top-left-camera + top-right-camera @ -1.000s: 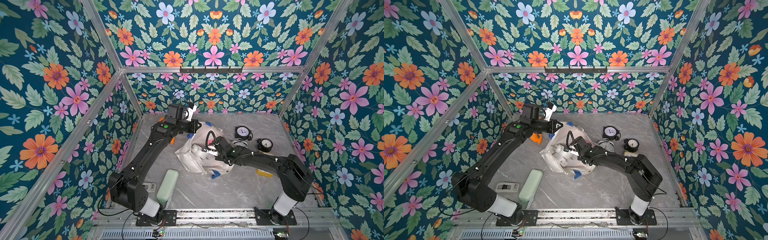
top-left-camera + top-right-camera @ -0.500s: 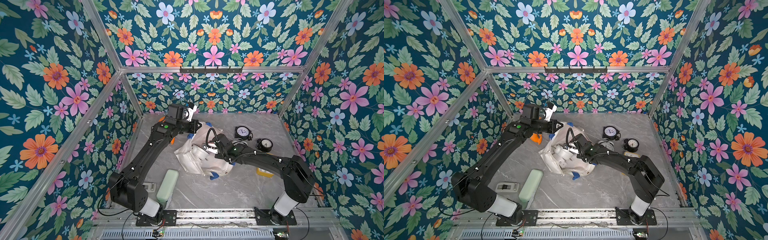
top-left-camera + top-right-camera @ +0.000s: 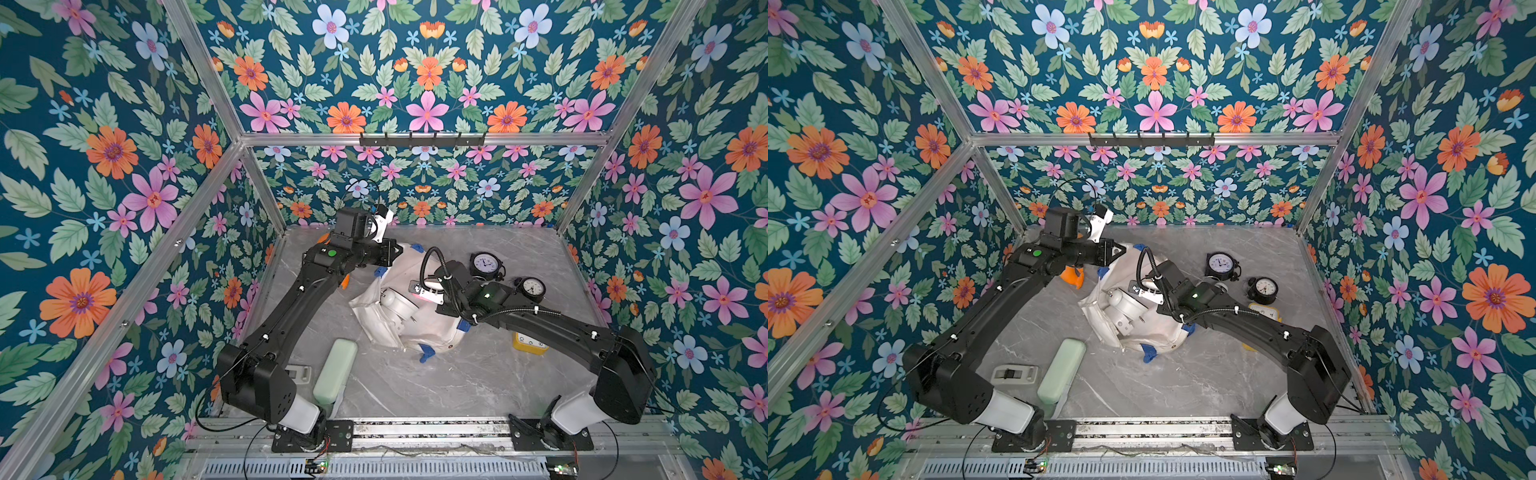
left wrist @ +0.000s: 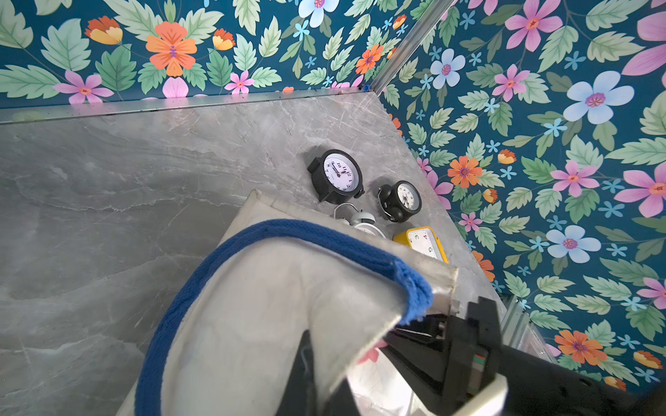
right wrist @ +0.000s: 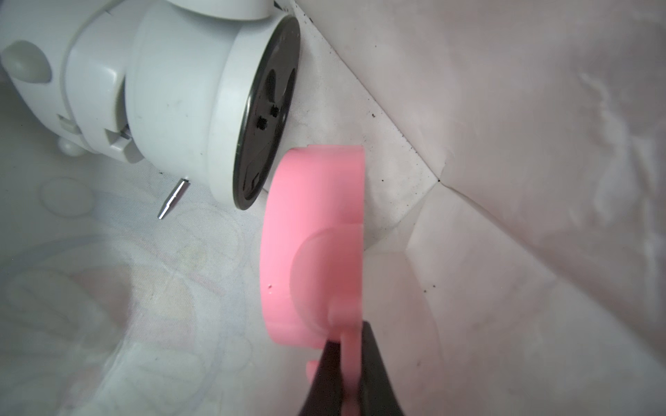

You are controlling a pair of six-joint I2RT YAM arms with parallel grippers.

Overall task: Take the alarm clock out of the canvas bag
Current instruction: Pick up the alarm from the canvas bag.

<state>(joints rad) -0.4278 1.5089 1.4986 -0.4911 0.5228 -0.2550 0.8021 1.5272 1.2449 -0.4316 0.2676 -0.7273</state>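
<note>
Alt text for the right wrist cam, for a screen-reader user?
The right gripper, shut, pinches a thin tab of a pink alarm clock inside the canvas bag. A white alarm clock lies beside it, dark back panel facing the pink one.

On the grey marble table (image 3: 457, 386), the off-white canvas tote bag (image 3: 432, 332) lies slumped at the middle. Inside it sits a white round plastic alarm clock (image 3: 399, 305), with a pink plastic alarm clock (image 5: 310, 252) just beside it to the right. Right of the bag, toward the back, lies a black round alarm clock (image 3: 485, 264). A black twin-bell alarm clock (image 3: 532, 287) is to its right, and a yellow square clock (image 3: 528, 344) lies nearer the front. A pale green oblong case (image 3: 336, 370) lies front-left of the bag, and an orange plush toy (image 3: 1071, 276) lies back-left.
</note>
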